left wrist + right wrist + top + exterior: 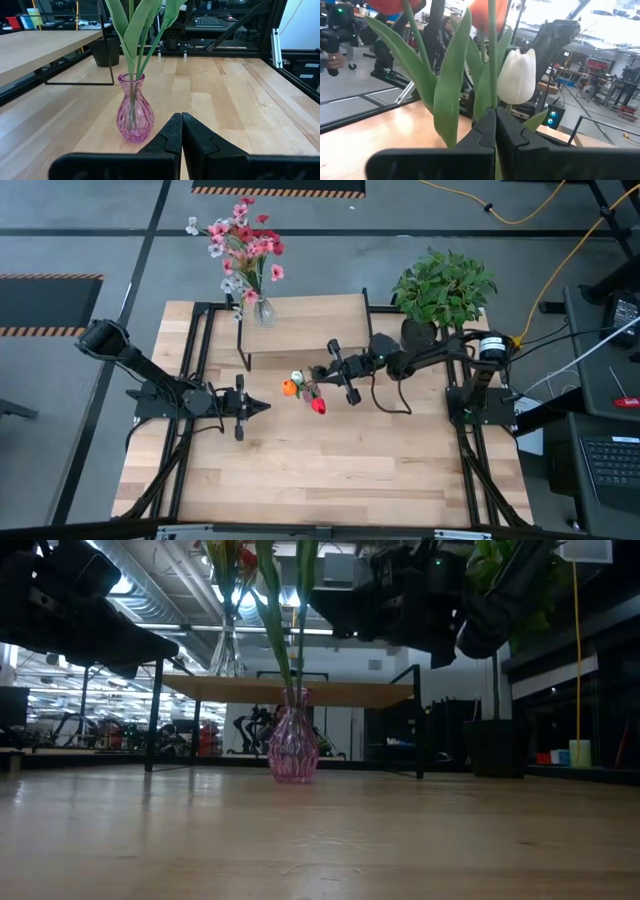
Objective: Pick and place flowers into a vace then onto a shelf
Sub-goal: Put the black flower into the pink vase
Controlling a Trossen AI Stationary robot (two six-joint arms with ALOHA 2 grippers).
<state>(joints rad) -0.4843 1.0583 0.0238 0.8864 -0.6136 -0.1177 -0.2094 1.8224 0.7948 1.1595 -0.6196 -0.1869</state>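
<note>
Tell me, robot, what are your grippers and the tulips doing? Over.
Right gripper shut on green tulip stem. Left gripper shut, empty, facing pink ribbed glass vase. Orange, white, red tulips standing in vase. Nothing in the way.

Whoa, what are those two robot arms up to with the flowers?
They are arranging flowers. The right gripper is shut on the stem of a tulip standing in a pink glass vase in the middle of the table. The left gripper waits beside the vase, shut and empty. A second vase of pink flowers already sits on the low wooden shelf behind, next to a potted plant.
</note>
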